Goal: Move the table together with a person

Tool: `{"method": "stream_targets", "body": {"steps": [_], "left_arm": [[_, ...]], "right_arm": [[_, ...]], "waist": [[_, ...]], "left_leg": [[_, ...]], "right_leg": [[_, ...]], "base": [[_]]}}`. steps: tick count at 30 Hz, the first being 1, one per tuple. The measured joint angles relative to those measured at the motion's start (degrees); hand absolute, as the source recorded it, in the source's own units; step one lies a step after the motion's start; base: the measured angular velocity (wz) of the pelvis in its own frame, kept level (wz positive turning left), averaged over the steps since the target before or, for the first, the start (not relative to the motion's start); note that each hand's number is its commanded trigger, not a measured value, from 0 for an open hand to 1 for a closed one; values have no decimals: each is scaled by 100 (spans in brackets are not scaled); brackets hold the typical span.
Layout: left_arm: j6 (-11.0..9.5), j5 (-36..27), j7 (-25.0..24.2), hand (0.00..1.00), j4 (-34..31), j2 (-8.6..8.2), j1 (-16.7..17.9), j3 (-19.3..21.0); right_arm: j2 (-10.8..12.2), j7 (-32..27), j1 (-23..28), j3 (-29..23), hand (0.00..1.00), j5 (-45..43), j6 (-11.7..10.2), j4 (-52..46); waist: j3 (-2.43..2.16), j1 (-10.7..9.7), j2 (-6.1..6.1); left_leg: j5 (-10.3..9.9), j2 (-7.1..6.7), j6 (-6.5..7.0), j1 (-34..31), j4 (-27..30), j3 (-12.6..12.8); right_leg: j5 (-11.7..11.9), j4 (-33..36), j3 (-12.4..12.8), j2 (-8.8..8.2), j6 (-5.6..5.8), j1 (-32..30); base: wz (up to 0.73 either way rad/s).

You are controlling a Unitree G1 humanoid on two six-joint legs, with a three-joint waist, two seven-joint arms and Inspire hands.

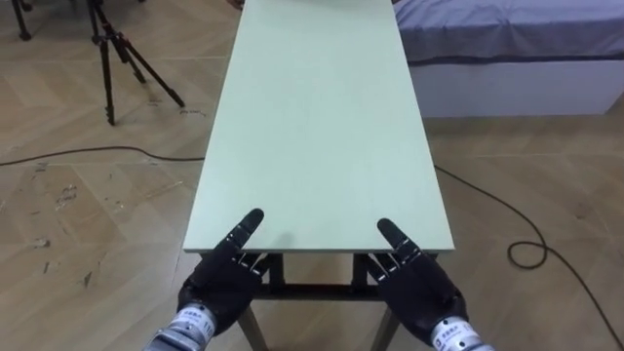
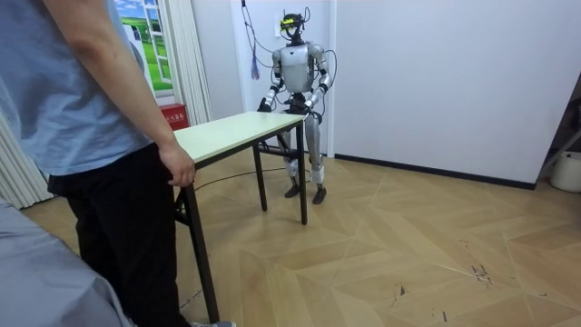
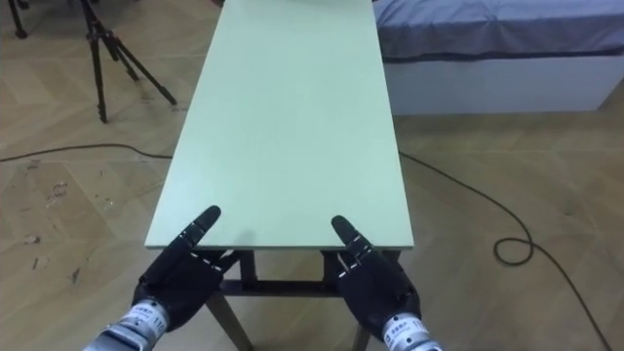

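While person (image 2: 82, 109) holds far end, left robot hand (image 1: 219, 278) and right robot hand (image 1: 417, 285) meet bench (image 1: 322, 127) near edge; clasp unclear. Likely grasp step; next: lift level, together.

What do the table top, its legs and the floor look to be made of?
Table top: probably laminated board, pale green and matte, uniform with no grain and a thin flat edge.
Legs: likely painted metal, being dark, slim and straight.
Floor: wood or wood-look laminate, with short planks in a herringbone pattern, a slight sheen and scuff marks.
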Motion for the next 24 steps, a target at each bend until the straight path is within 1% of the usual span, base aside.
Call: {"method": "stream_targets", "body": {"steps": [2, 10, 14, 18, 21, 22, 24], "left_arm": [[6, -8, 274, 0, -141, 0, 0, 0], [6, -235, 978, 0, -520, 1, 1, 0], [2, -348, 1062, 0, -551, 2, 0, 13], [2, -346, 1128, 0, -580, 1, -2, 44], [2, -346, 1161, 0, -578, -2, -1, 87], [2, -346, 1164, 17, -574, -10, -1, 101], [2, -341, 1164, 36, -568, -39, -2, 114]], "right_arm": [[8, -53, 0, -1, 0, 34, 1, -34], [9, -60, 0, 2, 0, 193, 1, -55], [9, -61, 1, 3, 0, 222, 2, -60], [61, -179, 4, 4, 0, 243, 0, -133], [202, -248, 3, -25, 0, 402, -25, -141], [229, -303, 3, -32, 0, 431, -25, -168], [238, -474, 3, -31, 0, 567, -24, -263]], "waist": [[0, 0, 0], [1, 24, 1], [1, 25, 1], [1, 22, 2], [2, 14, 3], [3, 7, 4], [3, 3, 4]], "left_leg": [[0, 0, 0, -19, 3, 0], [0, 2, 0, -35, 3, -6], [0, 2, 0, -36, 3, -1], [0, 5, 0, -52, 3, 11], [0, 9, 0, -43, 3, 21], [0, 9, 0, -44, 2, 22], [0, 9, 0, -42, 2, 19]], "right_leg": [[7, 2, 0, 0, 0, -18], [31, -5, 4, 1, -3, -46], [32, -13, 5, 1, -4, -46], [35, -12, 9, 3, -7, -72], [36, -11, 29, 8, -9, -71], [36, -10, 29, 7, -10, -70], [37, -7, 29, 5, -9, -70]], "base": [[0], [-1], [0], [-1], [-3], [0], [0]]}}
